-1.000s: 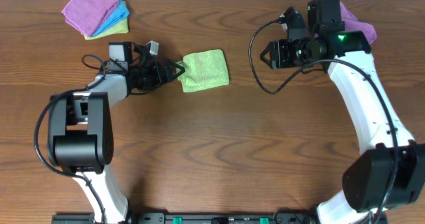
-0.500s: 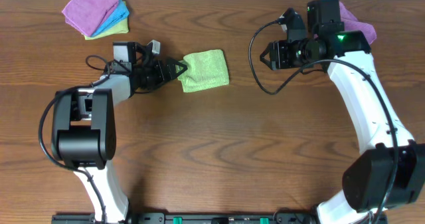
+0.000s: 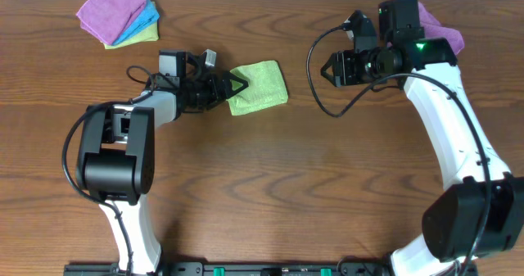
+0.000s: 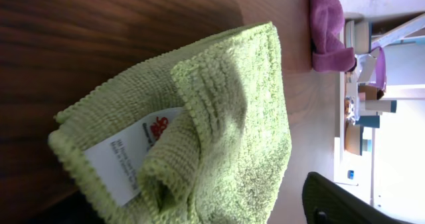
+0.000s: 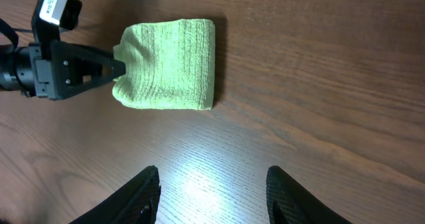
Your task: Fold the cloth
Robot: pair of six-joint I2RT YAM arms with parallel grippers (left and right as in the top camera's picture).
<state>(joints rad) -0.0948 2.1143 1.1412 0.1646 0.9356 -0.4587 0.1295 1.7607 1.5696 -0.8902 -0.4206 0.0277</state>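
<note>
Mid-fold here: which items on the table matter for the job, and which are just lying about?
In the job: lime-green folded microfibre cloth; left gripper at its edge.
Lying about: stack of purple, blue and yellow cloths; purple cloth behind the right arm.

The brown wooden table (image 3: 270, 178) carries the cloth (image 3: 258, 87), lime green and folded into a small rectangle, left of centre toward the far edge. A stack of cloths (image 3: 115, 10) sits at the far left corner, purple over blue over yellow-green. Another purple cloth (image 3: 449, 37) lies at the far right.
</note>
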